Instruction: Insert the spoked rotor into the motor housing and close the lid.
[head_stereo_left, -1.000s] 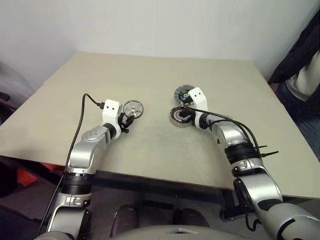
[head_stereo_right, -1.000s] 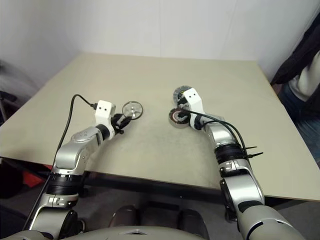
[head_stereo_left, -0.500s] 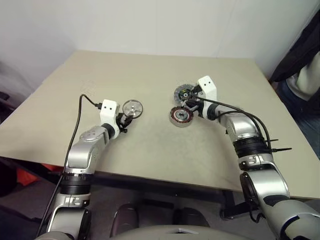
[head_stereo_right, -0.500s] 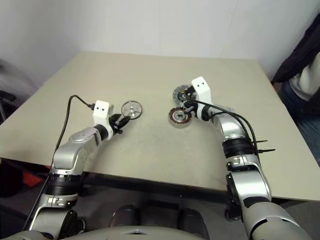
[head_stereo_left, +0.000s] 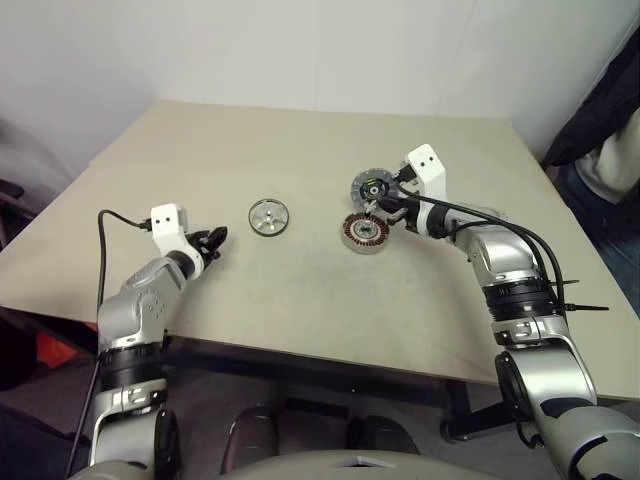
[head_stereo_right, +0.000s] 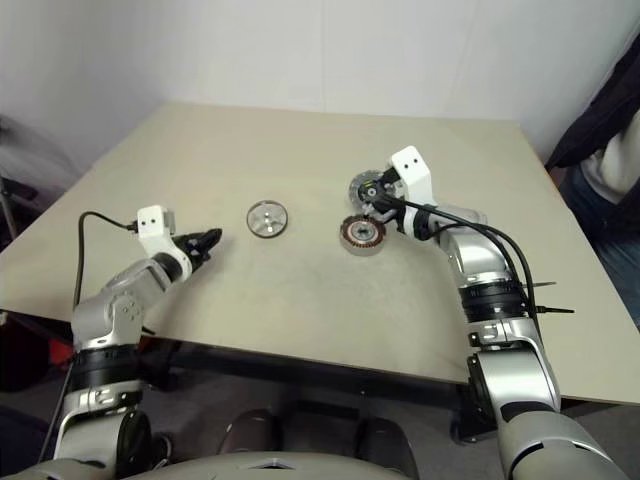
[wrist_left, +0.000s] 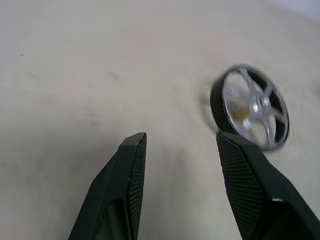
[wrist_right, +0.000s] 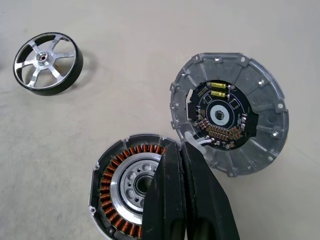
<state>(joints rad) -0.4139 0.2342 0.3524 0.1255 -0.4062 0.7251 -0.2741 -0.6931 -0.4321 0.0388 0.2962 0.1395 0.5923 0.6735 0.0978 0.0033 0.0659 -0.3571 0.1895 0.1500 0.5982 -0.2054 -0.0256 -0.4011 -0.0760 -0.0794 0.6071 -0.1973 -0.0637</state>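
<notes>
Our left gripper (wrist_left: 180, 145) is spread and empty near the spoked rotor (head_stereo_left: 269, 217); right gripper (wrist_right: 181, 165) is pressed together over the motor housing (head_stereo_left: 363, 233).

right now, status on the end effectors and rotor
Left end effector open, empty. Right end effector shut, empty. Spoked rotor loose on table, outside motor housing. Path clear.

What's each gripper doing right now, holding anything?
Left gripper: open, empty, short of the spoked rotor.
Right gripper: shut, holding nothing, above the motor housing beside the lid.
</notes>
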